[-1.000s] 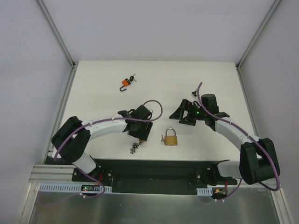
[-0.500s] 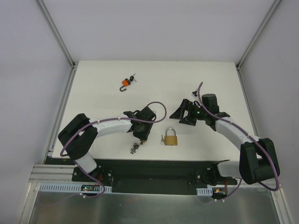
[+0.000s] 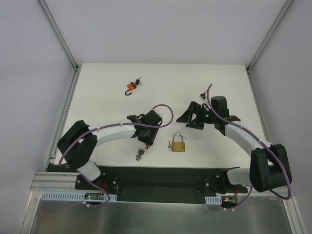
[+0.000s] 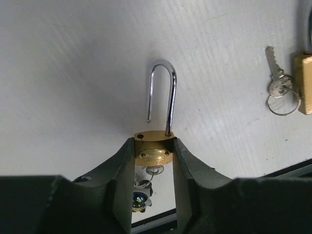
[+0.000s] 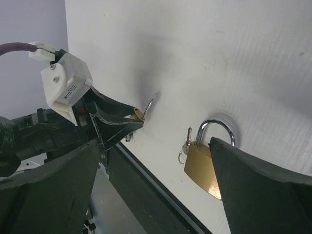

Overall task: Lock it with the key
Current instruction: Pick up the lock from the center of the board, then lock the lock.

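Observation:
My left gripper (image 4: 153, 146) is shut on the body of a small brass padlock (image 4: 152, 147). Its steel shackle (image 4: 163, 92) stands open, pointing away over the white table. A key head (image 4: 155, 170) shows just under its body, with a ring and a small dark charm (image 4: 138, 201) behind it. In the top view the left gripper (image 3: 147, 140) is left of a larger brass padlock (image 3: 178, 145), with the charm (image 3: 140, 155) below it. My right gripper (image 3: 187, 117) is open and empty, hovering above the larger padlock (image 5: 204, 165) and its key (image 5: 187, 140).
An orange padlock with a key lies at the back left of the table. The black base rail (image 3: 161, 175) runs along the near edge. The larger padlock's key and ring (image 4: 276, 85) lie at the right of the left wrist view.
My left wrist has shifted slightly right, toward the larger padlock, and the gripper has closed on the small padlock. The right arm has barely moved.

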Robot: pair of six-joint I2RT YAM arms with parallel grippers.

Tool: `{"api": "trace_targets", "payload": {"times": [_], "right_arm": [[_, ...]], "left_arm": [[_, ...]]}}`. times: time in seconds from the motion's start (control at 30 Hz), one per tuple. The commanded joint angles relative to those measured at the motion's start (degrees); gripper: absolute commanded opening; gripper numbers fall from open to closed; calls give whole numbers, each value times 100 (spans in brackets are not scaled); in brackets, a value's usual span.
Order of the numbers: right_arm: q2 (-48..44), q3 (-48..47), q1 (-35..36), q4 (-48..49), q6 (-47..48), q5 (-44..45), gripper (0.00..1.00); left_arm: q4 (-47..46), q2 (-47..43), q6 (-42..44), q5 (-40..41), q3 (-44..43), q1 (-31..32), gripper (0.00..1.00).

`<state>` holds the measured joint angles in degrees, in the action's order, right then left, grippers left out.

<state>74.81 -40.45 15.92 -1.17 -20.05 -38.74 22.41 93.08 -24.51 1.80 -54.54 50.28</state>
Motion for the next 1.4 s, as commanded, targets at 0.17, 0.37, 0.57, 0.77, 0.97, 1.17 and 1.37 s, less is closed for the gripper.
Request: {"api": "trace_targets", "payload": {"times": [0.17, 0.37, 0.57, 0.77, 0.97, 1.17, 1.37], "right_arm": [[139, -920, -28, 82, 54, -748, 97], [26, -1308, 113, 301, -130, -1380, 97], [-141, -1440, 446, 1408, -683, -2163, 97], [-300, -1387, 772, 2243, -1087, -2278, 97], [-397, -1203, 886, 2621, -1211, -2322, 99], [-528, -948, 904, 3183, -1519, -2261, 76], [-625, -860, 939, 3579, -1791, -2269, 54]], "left_arm": [[193, -1396, 464, 189, -768, 78, 0], [176, -1898, 737, -171, -1216, 157, 0], [9, -2188, 782, -645, -1427, 166, 0], [-553, -2505, 597, -822, -1234, 166, 0], [-1046, -2751, 447, -883, -953, 166, 0], [-1274, -2848, 377, -1015, -839, 175, 0], [-1432, -2944, 281, -1006, -698, 175, 0]]}}
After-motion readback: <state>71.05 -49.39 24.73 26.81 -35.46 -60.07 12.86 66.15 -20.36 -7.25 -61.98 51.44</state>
